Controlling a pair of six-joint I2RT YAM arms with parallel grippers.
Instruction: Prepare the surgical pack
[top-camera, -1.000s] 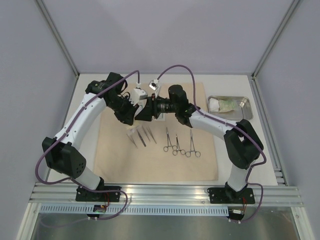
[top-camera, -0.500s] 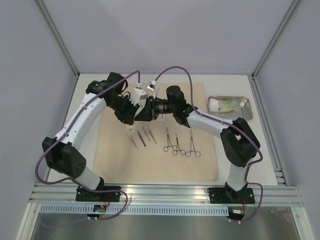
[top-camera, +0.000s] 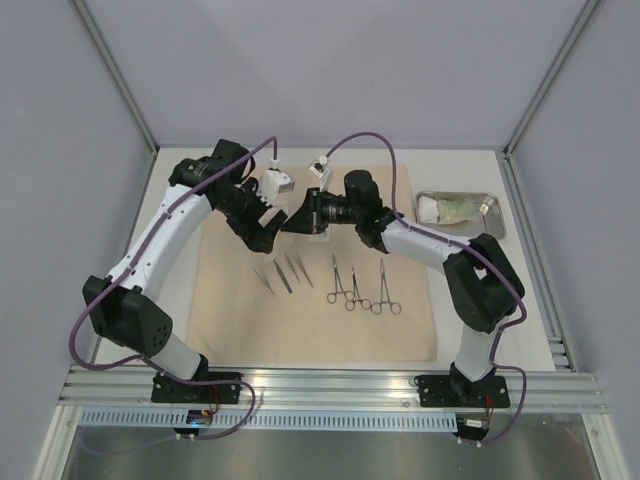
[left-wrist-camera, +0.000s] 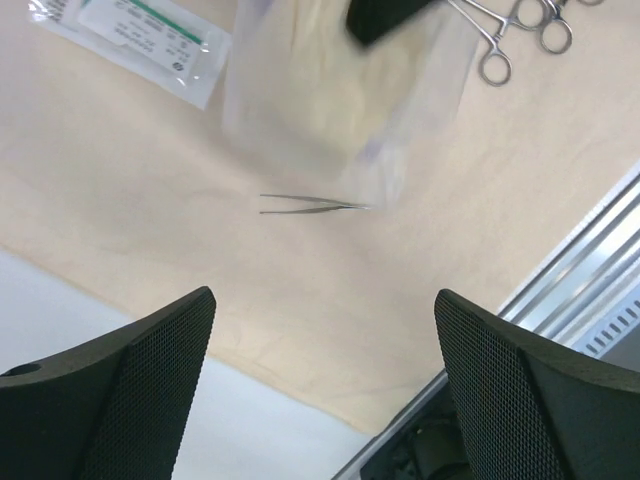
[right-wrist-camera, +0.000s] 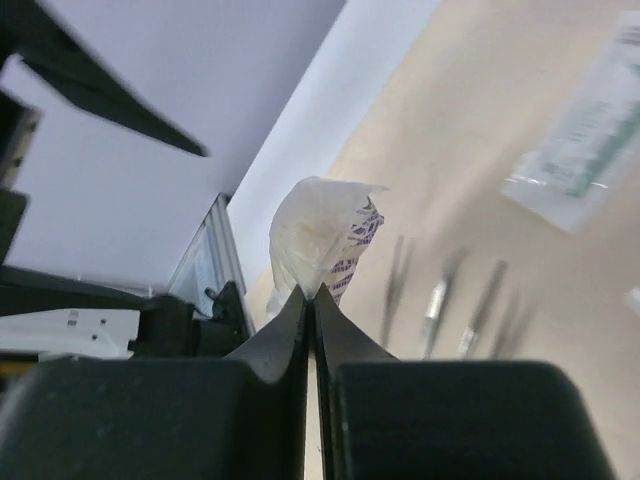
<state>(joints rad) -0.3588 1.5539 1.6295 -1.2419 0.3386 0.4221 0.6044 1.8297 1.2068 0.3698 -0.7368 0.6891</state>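
My right gripper is shut on the edge of a clear packet with purple print, held up above the tan cloth. That packet shows blurred in the left wrist view, under the right gripper's dark finger. My left gripper stands wide open and empty just left of it. On the cloth lie tweezers, three steel clamps and a flat white packet. The steel tray sits at the right with white and pale pads in it.
Both arms meet over the cloth's far left part, cables arching above them. The aluminium rail runs along the near edge. Frame posts and grey walls close in the back and sides.
The left gripper has opened wide and let go of the clear packet. The right gripper has shut on it, and the two wrists have drawn slightly apart.
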